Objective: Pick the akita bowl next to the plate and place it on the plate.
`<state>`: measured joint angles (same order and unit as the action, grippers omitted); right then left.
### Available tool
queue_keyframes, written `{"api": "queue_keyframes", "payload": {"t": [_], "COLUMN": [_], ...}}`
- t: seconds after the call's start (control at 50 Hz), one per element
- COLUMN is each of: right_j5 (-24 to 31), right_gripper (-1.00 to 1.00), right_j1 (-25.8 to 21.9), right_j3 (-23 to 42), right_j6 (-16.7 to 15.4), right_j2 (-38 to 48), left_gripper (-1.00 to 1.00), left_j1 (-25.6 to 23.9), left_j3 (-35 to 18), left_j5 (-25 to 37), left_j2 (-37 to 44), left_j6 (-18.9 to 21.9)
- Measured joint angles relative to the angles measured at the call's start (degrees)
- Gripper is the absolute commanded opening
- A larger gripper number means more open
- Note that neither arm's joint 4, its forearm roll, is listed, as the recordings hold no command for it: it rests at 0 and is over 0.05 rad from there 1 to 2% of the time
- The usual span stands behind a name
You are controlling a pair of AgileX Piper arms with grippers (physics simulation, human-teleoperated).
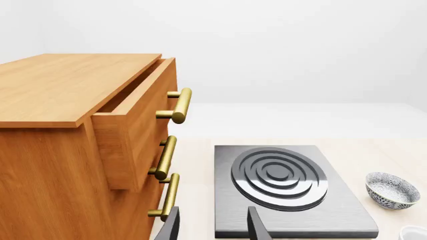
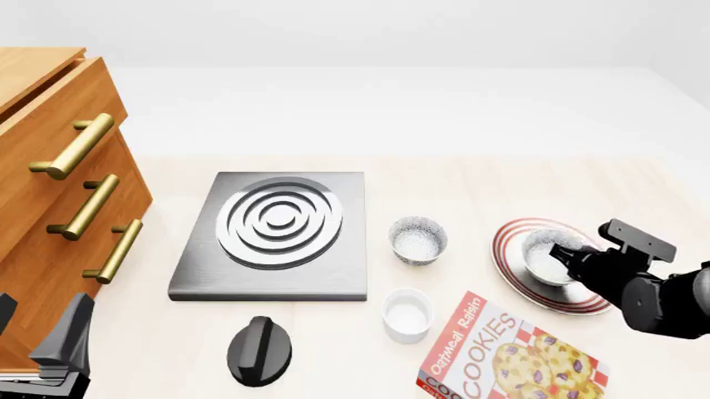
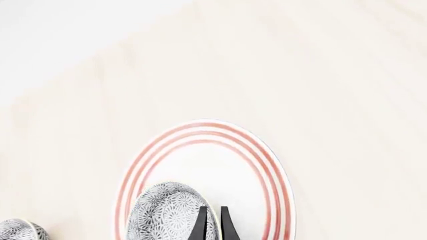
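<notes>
The akita bowl (image 2: pixel 544 253), grey-blue speckled outside and inside, is over the left part of the red-ringed plate (image 2: pixel 513 270) at the table's right. My right gripper (image 2: pixel 570 259) is shut on the bowl's right rim. In the right wrist view its fingertips (image 3: pixel 212 222) pinch the rim of the akita bowl (image 3: pixel 167 210), which is over the plate (image 3: pixel 220 165). Whether the bowl rests on the plate I cannot tell. My left gripper (image 2: pixel 39 328) stands open by the cabinet at the near left, with nothing between its fingers (image 1: pixel 257 225).
A look-alike bowl (image 2: pixel 418 239) stands left of the plate, with a small white cup (image 2: pixel 406 314) in front of it. A cookie box (image 2: pixel 500 357) lies near right. A burner slab (image 2: pixel 278 224), black knob (image 2: pixel 258 349) and wooden drawer cabinet (image 2: pixel 45 166) fill the left.
</notes>
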<state>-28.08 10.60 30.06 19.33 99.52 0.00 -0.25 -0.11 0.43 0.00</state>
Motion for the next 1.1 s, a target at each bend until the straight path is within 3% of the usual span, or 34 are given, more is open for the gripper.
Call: {"api": "queue_keyframes", "payload": {"t": [0.04, 0.06, 0.6, 0.94, 1.1], "right_j5": [-0.05, -0.07, 1.12, 6.14, 7.88], "right_gripper": [-1.00, 1.00, 1.00, 1.00, 1.00], "right_j1": [0.01, 0.02, 0.35, 1.10, 1.69], "right_j3": [0.00, -0.01, 0.39, 0.71, -0.10], "right_j6": [-0.02, -0.02, 0.57, 0.84, -0.68], "right_j2": [0.10, 0.14, -1.48, -9.02, -14.76], "left_gripper": [1.00, 1.00, 1.00, 1.00, 1.00], "left_j1": [0.00, 0.00, 0.00, 0.00, 0.00], "left_j3": [0.00, 0.00, 0.00, 0.00, 0.00], "left_j5": [0.00, 0.00, 0.00, 0.00, 0.00], "left_j2": [0.00, 0.00, 0.00, 0.00, 0.00], "left_j6": [0.00, 0.00, 0.00, 0.00, 0.00]}}
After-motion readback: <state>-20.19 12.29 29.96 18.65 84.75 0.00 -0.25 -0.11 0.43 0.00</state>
